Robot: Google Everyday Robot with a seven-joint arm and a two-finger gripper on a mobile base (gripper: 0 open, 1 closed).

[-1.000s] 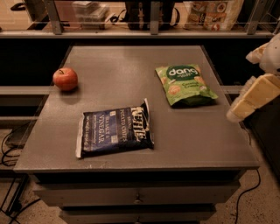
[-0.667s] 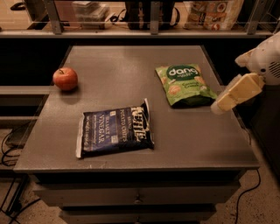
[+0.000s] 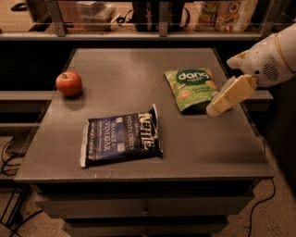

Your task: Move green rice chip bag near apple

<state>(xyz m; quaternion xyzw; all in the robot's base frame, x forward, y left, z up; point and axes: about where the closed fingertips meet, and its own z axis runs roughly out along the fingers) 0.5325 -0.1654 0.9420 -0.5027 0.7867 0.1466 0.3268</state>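
Note:
The green rice chip bag (image 3: 190, 89) lies flat at the right back of the grey table (image 3: 138, 74), with its white "dang" logo facing up. The red-orange apple (image 3: 69, 83) sits at the table's left edge, far from the bag. My gripper (image 3: 221, 102) comes in from the right on a white arm and hangs well above the table near the bag's right edge, at its lower right corner. It holds nothing.
A dark blue Kettle chip bag (image 3: 121, 137) lies flat at the front middle of the table, between the apple and the green bag. A shelf rail with metal posts and packages (image 3: 222, 14) runs along the back. Cables lie on the floor at the left.
My gripper has moved left and a little forward from beyond the table's right edge to the green bag's right side. The bags and the apple have not moved.

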